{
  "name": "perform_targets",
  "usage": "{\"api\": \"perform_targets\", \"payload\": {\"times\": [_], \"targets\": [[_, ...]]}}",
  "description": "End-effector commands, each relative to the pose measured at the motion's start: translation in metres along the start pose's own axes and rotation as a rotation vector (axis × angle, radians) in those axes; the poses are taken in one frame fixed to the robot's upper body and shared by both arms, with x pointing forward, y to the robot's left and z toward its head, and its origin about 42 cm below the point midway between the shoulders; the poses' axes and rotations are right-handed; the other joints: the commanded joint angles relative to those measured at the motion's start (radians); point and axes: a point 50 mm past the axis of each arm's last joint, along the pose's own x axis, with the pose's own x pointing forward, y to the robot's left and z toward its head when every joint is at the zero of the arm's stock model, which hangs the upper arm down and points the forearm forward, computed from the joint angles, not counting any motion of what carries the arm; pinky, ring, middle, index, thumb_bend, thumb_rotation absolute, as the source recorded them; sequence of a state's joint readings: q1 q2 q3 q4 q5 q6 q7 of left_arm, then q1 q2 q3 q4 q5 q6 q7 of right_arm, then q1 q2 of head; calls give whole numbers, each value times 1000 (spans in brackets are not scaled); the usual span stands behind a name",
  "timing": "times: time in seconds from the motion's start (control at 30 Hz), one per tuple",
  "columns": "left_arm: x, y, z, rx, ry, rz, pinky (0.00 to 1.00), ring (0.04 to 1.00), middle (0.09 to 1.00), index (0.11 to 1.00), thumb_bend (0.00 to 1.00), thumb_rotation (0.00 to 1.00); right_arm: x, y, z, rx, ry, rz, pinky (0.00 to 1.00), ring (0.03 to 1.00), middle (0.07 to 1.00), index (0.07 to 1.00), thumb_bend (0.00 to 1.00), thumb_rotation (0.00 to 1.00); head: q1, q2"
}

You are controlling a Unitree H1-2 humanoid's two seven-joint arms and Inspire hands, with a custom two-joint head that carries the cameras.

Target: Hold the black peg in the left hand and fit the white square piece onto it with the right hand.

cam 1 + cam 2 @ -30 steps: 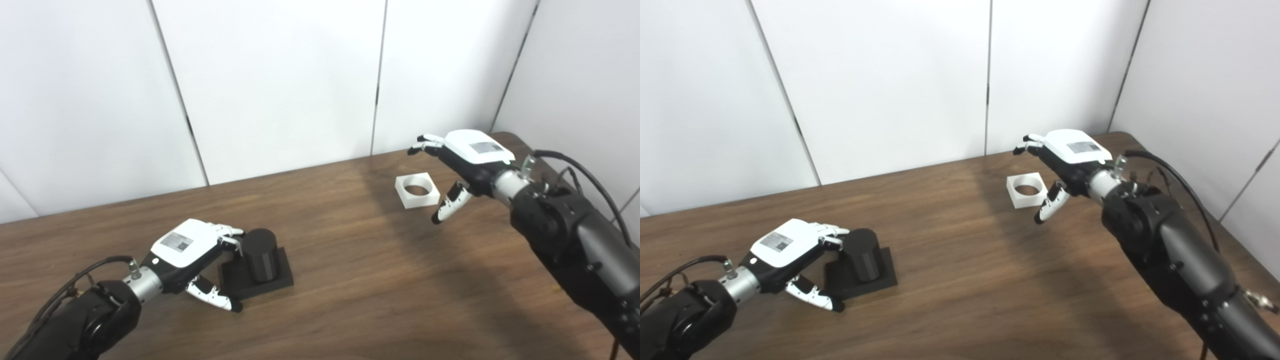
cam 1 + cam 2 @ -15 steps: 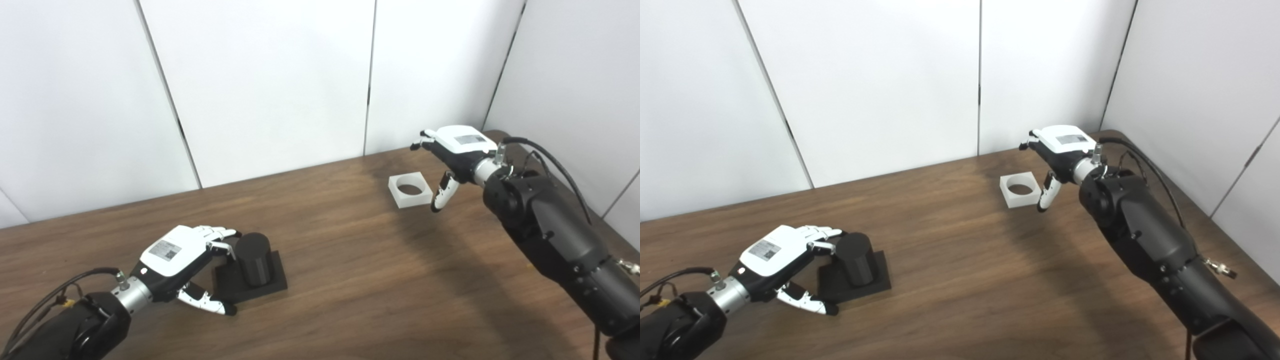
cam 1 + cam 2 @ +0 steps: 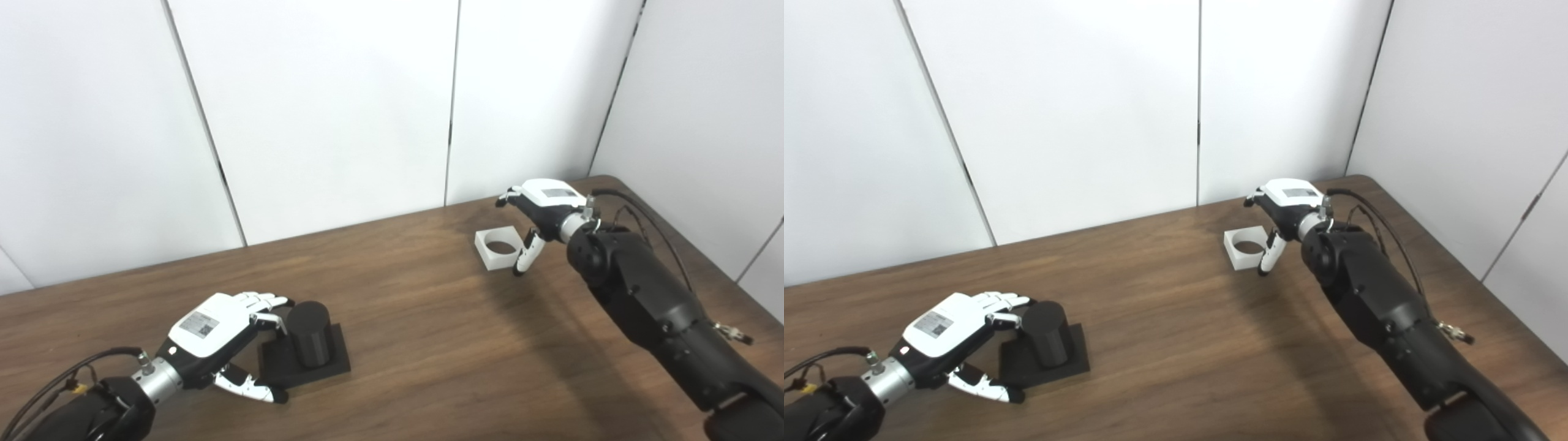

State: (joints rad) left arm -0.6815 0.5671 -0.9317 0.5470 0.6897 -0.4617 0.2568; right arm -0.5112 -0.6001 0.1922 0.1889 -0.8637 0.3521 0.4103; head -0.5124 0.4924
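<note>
The black peg [image 3: 308,334], a short cylinder on a square black base, stands on the table at the lower left. My left hand [image 3: 215,334] is beside it on its left, fingers spread around the cylinder and thumb at the base's front edge, open. The white square piece [image 3: 498,247] with a round hole lies flat on the table at the far right. My right hand [image 3: 540,208] hovers open just right of it, fingers arched over its far edge and thumb by its near right corner. I cannot tell whether the hand touches it.
The brown wooden table [image 3: 429,343] ends at a rounded far right corner near the right hand. White wall panels [image 3: 331,104] stand close behind the table's far edge. My right arm [image 3: 661,312] stretches over the table's right side.
The camera has shifted. My right hand has come down and closer to the white piece, with the thumb now at its near right corner. My left hand stays by the peg.
</note>
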Motion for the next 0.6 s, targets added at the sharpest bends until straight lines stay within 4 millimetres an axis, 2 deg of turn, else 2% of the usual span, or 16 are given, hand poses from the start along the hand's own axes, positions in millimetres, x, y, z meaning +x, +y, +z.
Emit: {"api": "perform_targets", "payload": {"times": [0.0,0.23,0.57], "targets": [[-49,-74,12,17,-9,-362,853,874,884,494,521,73,7,-36,11,-1,-45,-107,722,898,950,850,861,127,-1,1],[-49,-71,14,18,-18,-340,815,846,862,493,523,69,18,-32,19,10,-47,-85,741,890,945,849,859,114,9,8],[-50,-63,17,21,-22,-347,811,837,856,492,523,67,34,-23,25,8,-27,-35,744,875,933,838,857,91,14,20]]}}
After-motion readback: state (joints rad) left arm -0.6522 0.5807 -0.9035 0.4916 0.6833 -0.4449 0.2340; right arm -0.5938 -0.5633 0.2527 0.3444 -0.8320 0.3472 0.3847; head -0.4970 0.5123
